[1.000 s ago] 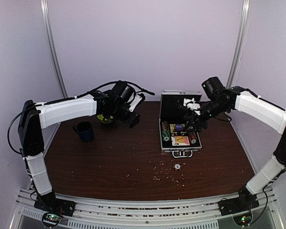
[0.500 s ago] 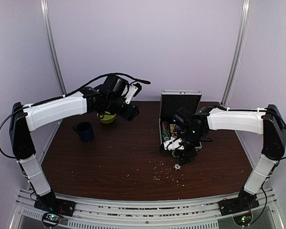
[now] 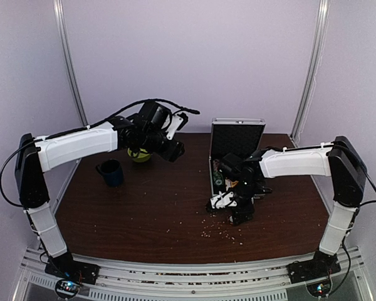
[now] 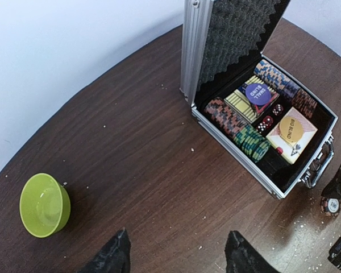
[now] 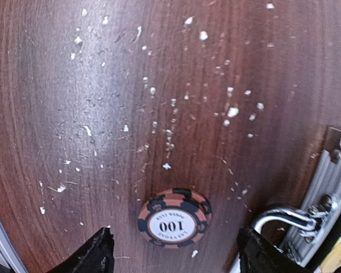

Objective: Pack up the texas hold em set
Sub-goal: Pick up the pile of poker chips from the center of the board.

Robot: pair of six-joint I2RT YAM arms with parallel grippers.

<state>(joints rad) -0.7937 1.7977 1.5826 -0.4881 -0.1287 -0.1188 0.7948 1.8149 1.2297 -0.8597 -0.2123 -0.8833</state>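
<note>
The silver briefcase (image 3: 237,138) stands open at the back right, its lid upright; the left wrist view shows its front wall (image 4: 238,157) with rows of chips, card boxes, dice and two dealer buttons inside. One loose orange-and-black "100" chip (image 5: 174,218) lies flat on the table just in front of the case handle (image 5: 278,216). My right gripper (image 5: 175,242) is open and hangs low over this chip, a finger on each side without touching it. From above, the right gripper (image 3: 235,210) hides the chip. My left gripper (image 3: 175,150) is raised at the back centre, open and empty (image 4: 178,239).
A lime-green bowl (image 3: 140,154) sits at the back left, also in the left wrist view (image 4: 44,205). A dark blue mug (image 3: 111,172) stands left of it. Pale crumbs (image 3: 222,233) are scattered on the brown table in front of the case.
My right arm has swung from above the open case down to the table in front of it, over the loose chip. The left arm has barely shifted.
</note>
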